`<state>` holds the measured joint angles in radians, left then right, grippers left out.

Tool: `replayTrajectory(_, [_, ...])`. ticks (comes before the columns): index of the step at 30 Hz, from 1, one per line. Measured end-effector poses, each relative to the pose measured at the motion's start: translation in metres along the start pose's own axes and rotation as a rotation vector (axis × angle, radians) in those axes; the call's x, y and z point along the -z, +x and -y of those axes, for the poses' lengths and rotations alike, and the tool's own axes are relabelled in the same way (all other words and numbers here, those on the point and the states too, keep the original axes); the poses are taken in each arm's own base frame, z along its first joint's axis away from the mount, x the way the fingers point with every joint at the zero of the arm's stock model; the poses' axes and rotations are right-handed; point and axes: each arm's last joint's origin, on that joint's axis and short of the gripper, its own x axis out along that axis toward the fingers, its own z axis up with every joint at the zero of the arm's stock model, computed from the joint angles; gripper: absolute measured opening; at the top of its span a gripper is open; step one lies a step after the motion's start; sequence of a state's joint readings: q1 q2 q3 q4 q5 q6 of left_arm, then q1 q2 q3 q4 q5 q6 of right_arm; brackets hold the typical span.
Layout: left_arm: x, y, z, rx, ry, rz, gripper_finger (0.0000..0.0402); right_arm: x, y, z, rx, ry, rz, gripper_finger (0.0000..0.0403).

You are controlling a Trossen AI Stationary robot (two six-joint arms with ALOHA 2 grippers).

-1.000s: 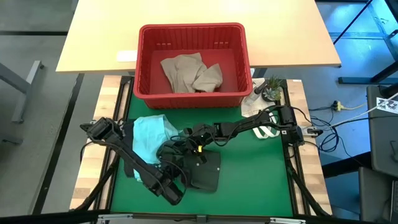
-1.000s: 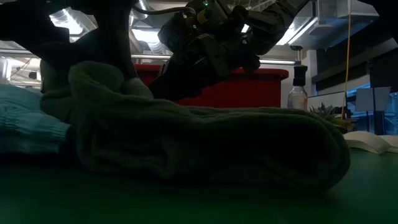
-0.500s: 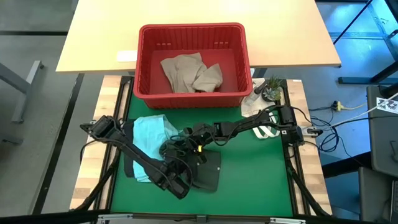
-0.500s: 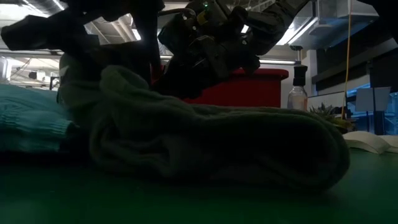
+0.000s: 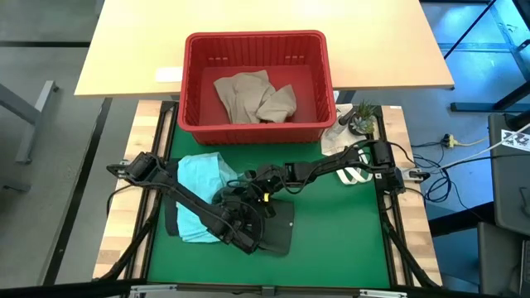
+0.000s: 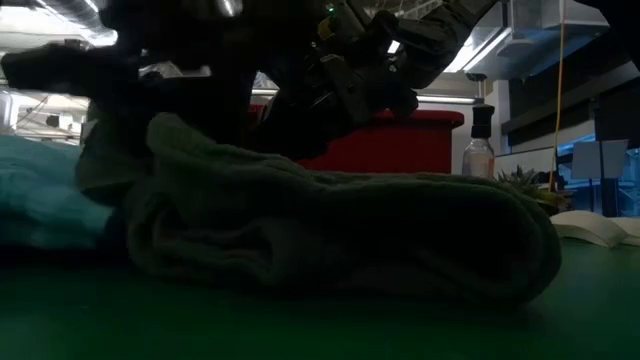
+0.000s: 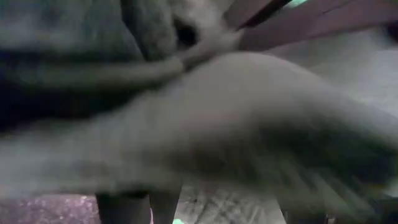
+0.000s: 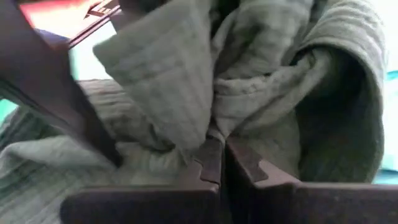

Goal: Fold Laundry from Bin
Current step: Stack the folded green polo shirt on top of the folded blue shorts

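On the green mat near the middle of the table, a dark olive garment lies bunched in a thick roll, with both arms bent over it. From the right side the right gripper reaches across to the garment's far edge; its own wrist camera shows the two fingers pressed together with a fold of the ribbed olive cloth pinched between them. From the left side the left gripper lies low against the near part of the same garment; its wrist camera is filled by blurred cloth, so it cannot be told whether it grips anything, though its claw stands part open. Just beside the olive garment, toward the left, a light teal garment lies spread on the mat, partly under the left arm. In the low view the olive roll fills the foreground and the teal cloth shows at the side. Beyond the mat, at the far edge, stands the red bin, and a beige-tan garment lies crumpled on its floor. Near the bin's right corner sit a small potted plant and some white cloth.
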<state>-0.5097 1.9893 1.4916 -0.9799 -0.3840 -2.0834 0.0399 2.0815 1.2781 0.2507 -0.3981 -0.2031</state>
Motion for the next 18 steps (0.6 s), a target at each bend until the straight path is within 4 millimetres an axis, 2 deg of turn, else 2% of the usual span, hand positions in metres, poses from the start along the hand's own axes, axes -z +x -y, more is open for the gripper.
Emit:
replayTrajectory(4, [0.008,0.015,0.0,-0.025,-0.006,-0.012,0.0218,0.004,0.001,-0.003,0.016,-0.025,-0.052,0.0005])
replayTrajectory(11, [0.011,0.015,-0.001,-0.061,0.013,-0.075,0.0206,0.005,0.001,-0.003,0.011,-0.023,-0.066,0.0005])
replayTrajectory(14, [0.016,0.013,-0.004,-0.066,0.043,-0.087,0.0174,0.005,0.001,-0.003,0.01,-0.024,-0.065,0.0005])
replayTrajectory(18, [0.021,0.01,-0.007,-0.057,0.06,-0.077,0.0102,0.005,0.001,-0.003,0.011,-0.023,-0.065,0.0005])
